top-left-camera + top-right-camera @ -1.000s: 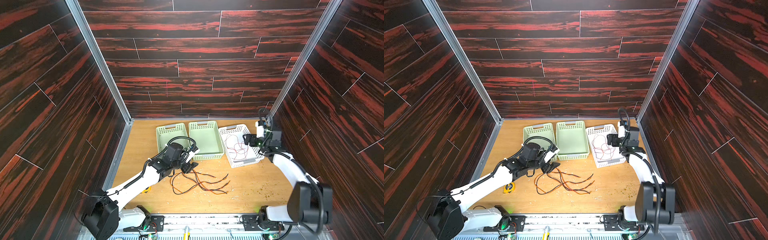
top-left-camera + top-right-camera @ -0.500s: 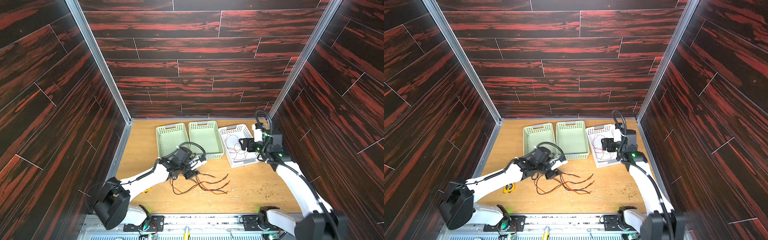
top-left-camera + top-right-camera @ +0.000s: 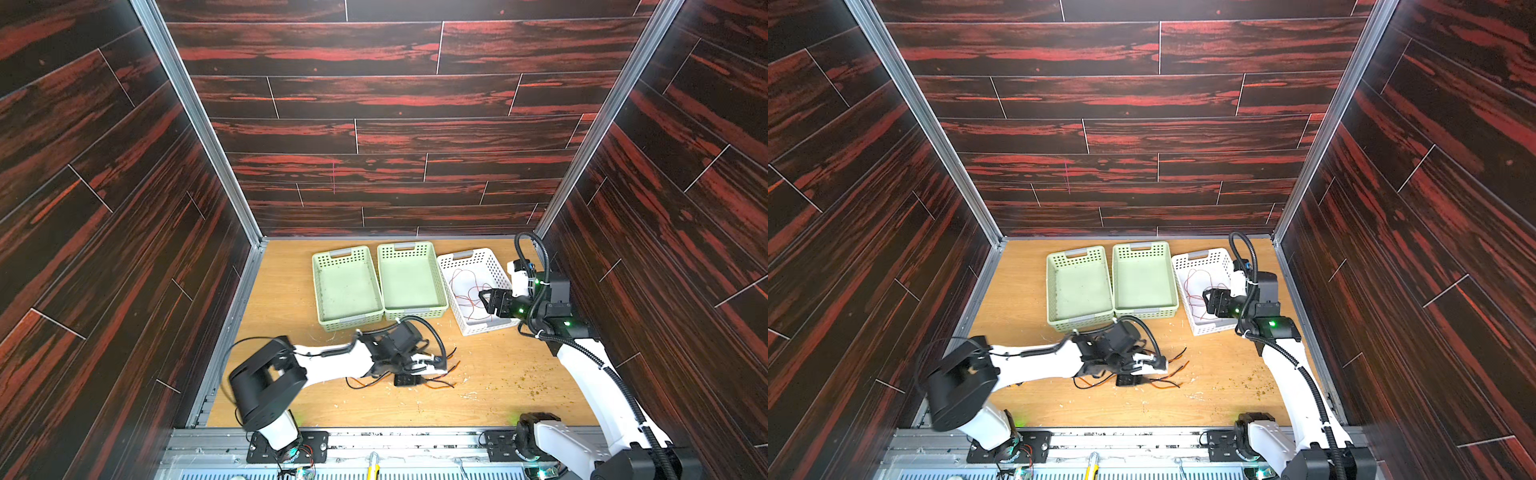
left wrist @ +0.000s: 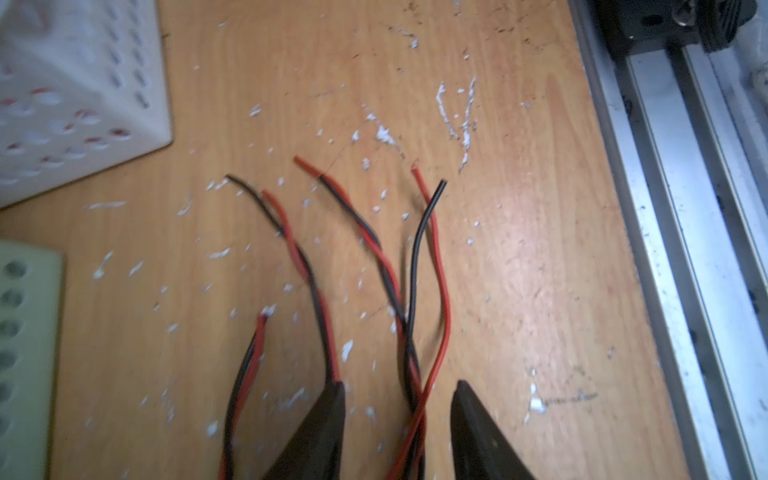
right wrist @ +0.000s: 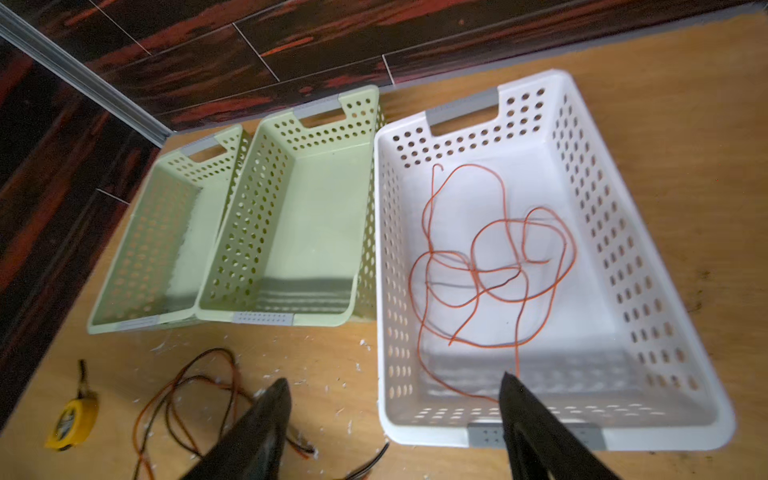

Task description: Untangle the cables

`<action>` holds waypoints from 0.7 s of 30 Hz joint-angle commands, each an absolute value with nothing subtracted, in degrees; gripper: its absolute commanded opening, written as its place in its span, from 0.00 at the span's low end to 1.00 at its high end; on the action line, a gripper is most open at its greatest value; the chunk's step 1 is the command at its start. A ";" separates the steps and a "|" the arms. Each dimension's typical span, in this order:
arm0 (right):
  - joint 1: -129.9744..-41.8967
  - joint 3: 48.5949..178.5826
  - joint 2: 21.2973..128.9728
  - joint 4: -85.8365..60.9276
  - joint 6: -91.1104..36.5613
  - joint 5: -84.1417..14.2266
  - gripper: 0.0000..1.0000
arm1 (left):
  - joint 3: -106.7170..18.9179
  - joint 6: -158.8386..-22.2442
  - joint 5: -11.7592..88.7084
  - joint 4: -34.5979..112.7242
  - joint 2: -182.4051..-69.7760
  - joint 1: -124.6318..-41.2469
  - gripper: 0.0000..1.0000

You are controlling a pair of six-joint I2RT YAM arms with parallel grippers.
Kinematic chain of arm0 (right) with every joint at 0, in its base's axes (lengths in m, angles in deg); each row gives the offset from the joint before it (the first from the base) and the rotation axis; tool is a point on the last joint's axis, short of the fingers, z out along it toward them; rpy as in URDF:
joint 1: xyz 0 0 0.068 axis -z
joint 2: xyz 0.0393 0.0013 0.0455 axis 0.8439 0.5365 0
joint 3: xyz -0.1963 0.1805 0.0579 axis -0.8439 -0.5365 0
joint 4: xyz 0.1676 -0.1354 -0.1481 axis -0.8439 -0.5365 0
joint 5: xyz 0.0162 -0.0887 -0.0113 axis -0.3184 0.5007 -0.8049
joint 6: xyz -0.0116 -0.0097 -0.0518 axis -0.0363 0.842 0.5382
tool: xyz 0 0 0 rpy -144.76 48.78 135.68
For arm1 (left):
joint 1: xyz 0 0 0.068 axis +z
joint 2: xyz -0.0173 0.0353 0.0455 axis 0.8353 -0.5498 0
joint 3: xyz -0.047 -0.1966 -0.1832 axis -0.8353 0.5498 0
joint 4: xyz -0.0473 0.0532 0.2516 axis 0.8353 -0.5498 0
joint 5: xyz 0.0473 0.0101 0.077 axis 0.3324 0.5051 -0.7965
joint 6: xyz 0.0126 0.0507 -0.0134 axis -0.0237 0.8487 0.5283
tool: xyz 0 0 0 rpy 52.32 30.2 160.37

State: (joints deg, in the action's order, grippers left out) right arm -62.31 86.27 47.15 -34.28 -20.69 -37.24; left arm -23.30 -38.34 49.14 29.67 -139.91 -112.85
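Left wrist view showed black-and-red cables crossing on the tabletop, one pair between my left jaws, parted, gripping nothing. One orange cable lay in the white basket; my right jaws gaped empty; green baskets sat bare.

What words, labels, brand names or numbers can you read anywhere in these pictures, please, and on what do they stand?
No text can be read in any view.
Yellow tape measure: there is a mark on its face, but it is too blurred to read.
White basket and green baskets: their grey end tabs show only small holes, no lettering.
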 commanded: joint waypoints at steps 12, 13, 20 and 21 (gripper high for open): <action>-62.14 84.63 41.43 -35.64 -24.78 -41.08 0.72 | -29.00 -43.29 48.25 38.54 -151.59 -115.21 0.38; -62.17 84.50 41.20 -35.68 -25.01 -41.01 0.71 | -29.24 -43.68 47.74 38.53 -152.06 -115.27 0.37; -62.16 83.31 39.85 -35.68 -26.14 -40.25 0.64 | -29.94 -48.21 39.69 41.35 -153.97 -115.36 0.20; -62.19 83.16 39.68 -35.63 -26.23 -40.15 0.63 | -30.22 -48.14 38.74 41.59 -154.20 -115.35 0.17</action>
State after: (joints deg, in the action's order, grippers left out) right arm -62.31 83.91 41.09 -34.78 -24.93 -40.35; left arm -28.83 -47.02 43.82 40.76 -153.13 -115.30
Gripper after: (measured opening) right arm 0.640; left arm 0.185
